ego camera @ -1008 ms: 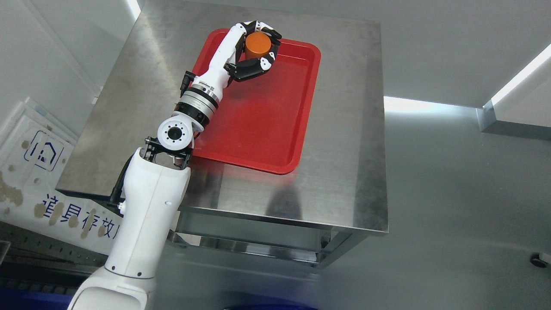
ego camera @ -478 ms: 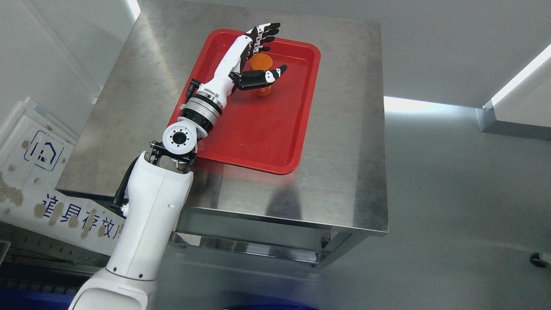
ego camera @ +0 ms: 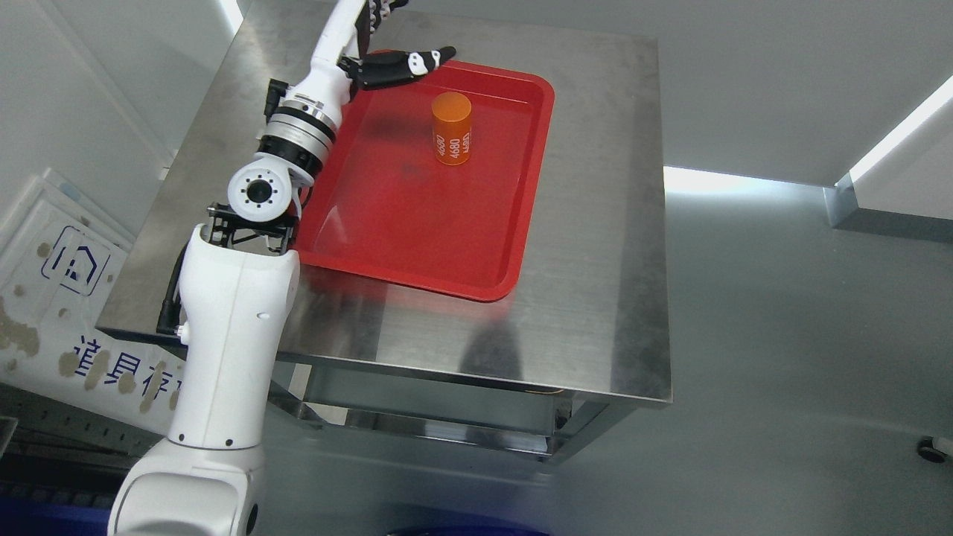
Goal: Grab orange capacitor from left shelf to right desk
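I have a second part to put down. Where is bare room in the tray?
Bare: the red tray floor from the orange capacitor to the near rim. Crowded: the far left corner, under the open left hand.

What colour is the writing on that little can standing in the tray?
White, printed on the orange capacitor; the head view shows it clearly.

brushed metal desk (ego camera: 595, 223), glossy plastic tray (ego camera: 447, 223)

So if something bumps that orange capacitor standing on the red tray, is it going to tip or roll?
The orange capacitor stands upright and is taller than wide, so a high push probably tips it. Once on its round side it would likely roll, though the red tray has a raised rim that should stop it.
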